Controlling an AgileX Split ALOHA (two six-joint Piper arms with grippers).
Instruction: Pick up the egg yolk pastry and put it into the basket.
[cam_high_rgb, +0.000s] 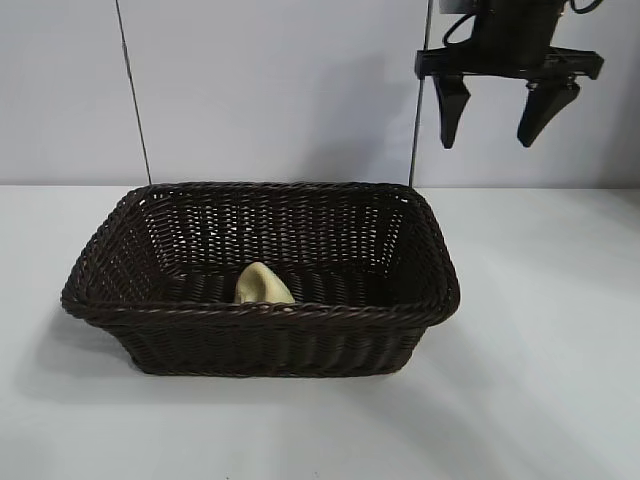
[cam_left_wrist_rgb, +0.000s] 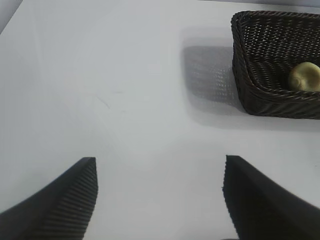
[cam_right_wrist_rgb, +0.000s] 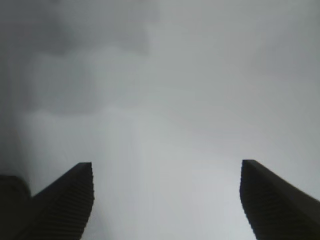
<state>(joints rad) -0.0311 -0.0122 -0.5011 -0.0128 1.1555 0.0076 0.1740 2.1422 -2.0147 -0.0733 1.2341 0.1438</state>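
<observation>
The right gripper (cam_high_rgb: 494, 128), a black two-finger pincer with ribbed pads, hangs high above the table, beyond and to the right of the basket's far right corner. Its jaws stand spread wide and hold nothing. In the right wrist view the two fingertips (cam_right_wrist_rgb: 65, 200) and a dark edge of the basket show against a plain grey surface.

The left gripper (cam_left_wrist_rgb: 160, 200) is out of the exterior view. In its own wrist view the jaws stand wide apart and empty over the bare white table (cam_left_wrist_rgb: 125, 100), with the basket well apart from it.

The small pale yellow round egg yolk pastry (cam_high_rgb: 263, 285) lies inside the large rectangular dark brown woven wicker basket (cam_high_rgb: 430, 300), on the floor close to the near wall. It is the only item visible in the container. The near rim hides its lower part in the exterior view; the left wrist view shows it (cam_left_wrist_rgb: 304, 76) near one wall. By this evidence the placement appears complete.

Handling judgement:
- Weight: probably light, given its small size against the basket
- Surface: smooth and matte, so unlikely to be slippery
- Stiffness: likely soft and crumbly; the top looks slightly dented, so firm closure could mark or crush it
- Grasp point: across the widest part of the rounded body, jaws lowered from above, closing gently
- Hazard: the sloping wicker wall beside the pastry may obstruct one finger
</observation>
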